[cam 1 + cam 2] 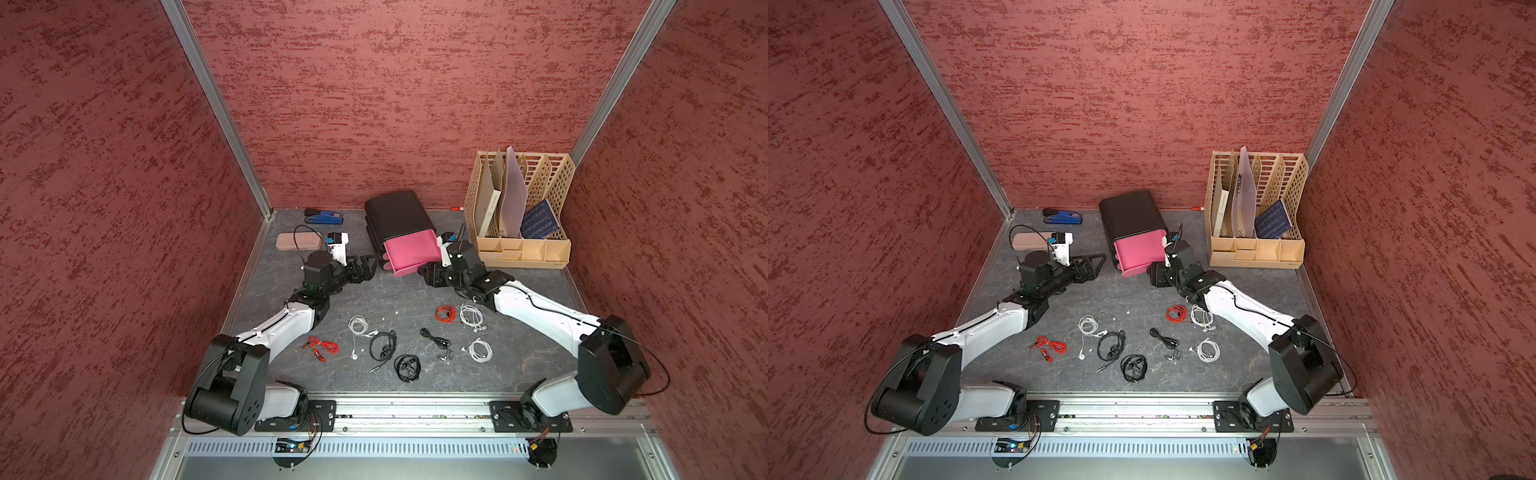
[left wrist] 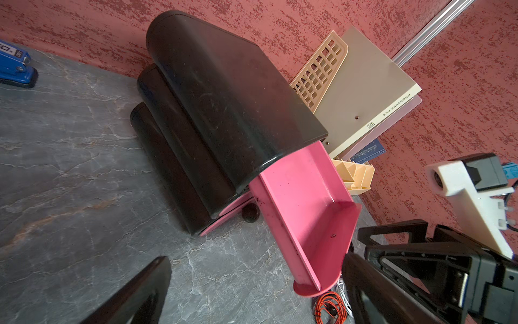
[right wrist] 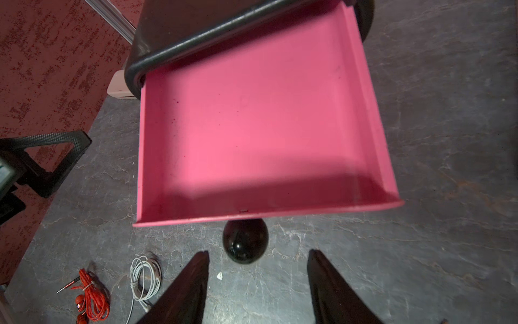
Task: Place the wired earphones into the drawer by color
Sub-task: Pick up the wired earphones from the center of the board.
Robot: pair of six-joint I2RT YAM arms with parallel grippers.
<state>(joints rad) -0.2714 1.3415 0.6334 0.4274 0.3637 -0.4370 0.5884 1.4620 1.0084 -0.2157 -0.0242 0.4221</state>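
Observation:
The black drawer cabinet stands at the back middle with its top pink drawer pulled out and nothing in it. My right gripper is open just in front of that drawer's round black knob, and neither finger touches the knob. My left gripper is open and holds nothing, left of the cabinet. The wired earphones lie loose on the near table: two red, three white, three black.
A beige lattice file rack with folders stands at the back right. A blue stapler and a beige case lie at the back left. Red walls close in the table on three sides.

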